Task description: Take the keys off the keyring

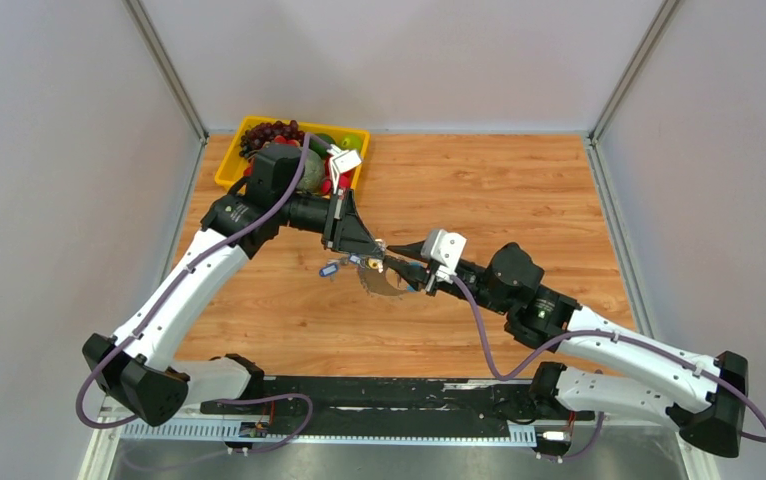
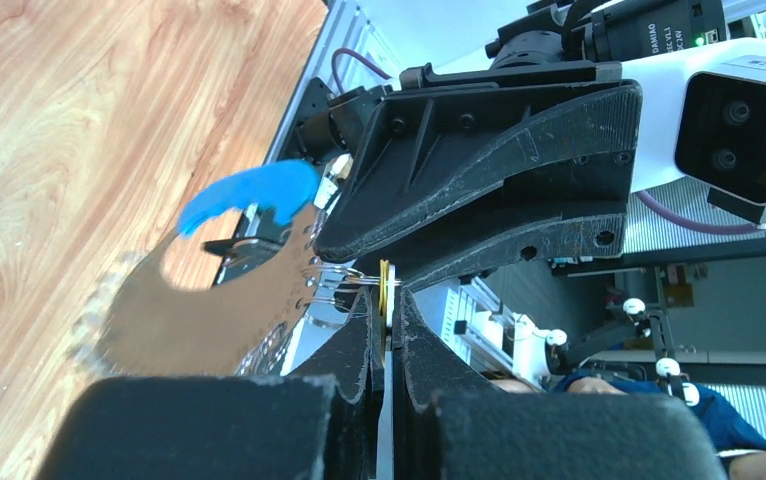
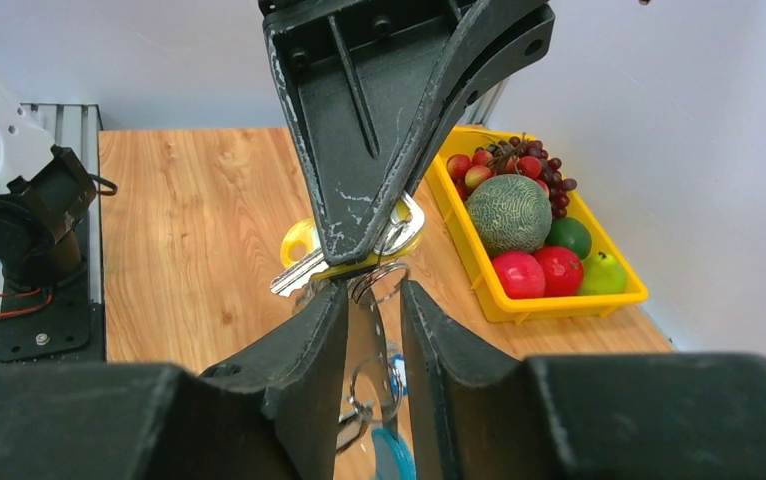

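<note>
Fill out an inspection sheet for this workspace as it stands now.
Surface: light wooden tabletop, no spills seen.
Job's things: fist-sized keyring with a bright blue curved strap, strung with small grey metal keys; one yellow-headed silver key beside it.
Clutter: yellow plastic tray of fruit at the far left corner; small blue-tagged key beside the keyring.
Grippers: left gripper shut on the yellow-headed silver key; right gripper closing on the keyring.
Cables: purple cables looped along both arms.
Surroundings: plain grey walls.
</note>
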